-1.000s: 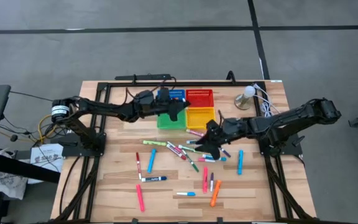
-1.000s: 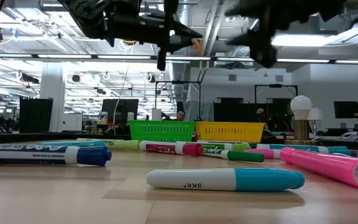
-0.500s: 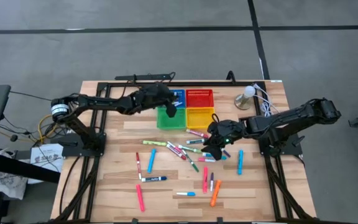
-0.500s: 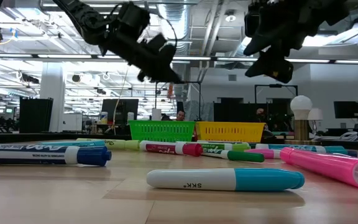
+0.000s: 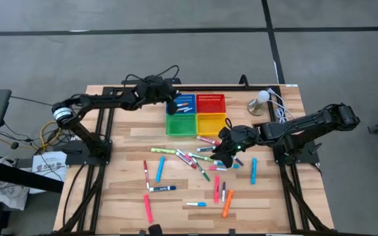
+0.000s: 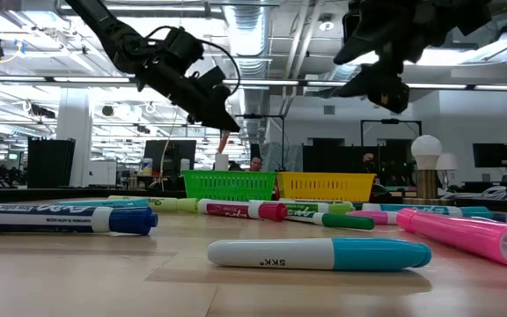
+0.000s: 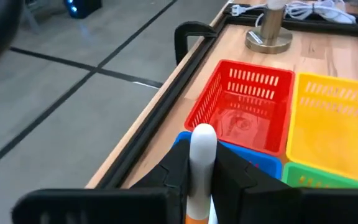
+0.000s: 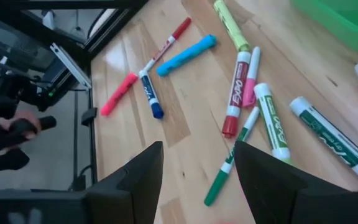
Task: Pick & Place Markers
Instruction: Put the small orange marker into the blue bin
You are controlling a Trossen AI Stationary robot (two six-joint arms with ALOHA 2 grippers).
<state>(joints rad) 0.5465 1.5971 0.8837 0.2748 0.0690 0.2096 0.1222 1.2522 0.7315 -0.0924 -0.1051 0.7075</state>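
1. Wooden table [image 5: 126, 196], seen from above: the left gripper [image 5: 170, 105] is poised at the blue basket [image 5: 185, 103]; the right gripper [image 5: 226, 155] hovers over scattered markers [image 5: 189, 159].
2. Left wrist view: an orange-and-white marker [image 7: 201, 163] is clamped, long axis pointing toward the red basket [image 7: 244, 106].
3. Right wrist view: the fingers [image 8: 134, 180] are spread, empty, with a green marker [image 8: 229, 167] just ahead.

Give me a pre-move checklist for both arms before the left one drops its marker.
1. Left gripper shut on the white-barrelled marker: ok.
2. Left gripper over the baskets' far corner, by the blue basket: ok.
3. Which basket matches the marker's cap: cannot tell.
4. Red basket free of markers: ok.
5. Right gripper open above the loose markers: ok.
6. Green marker lying between the right fingers: ok.
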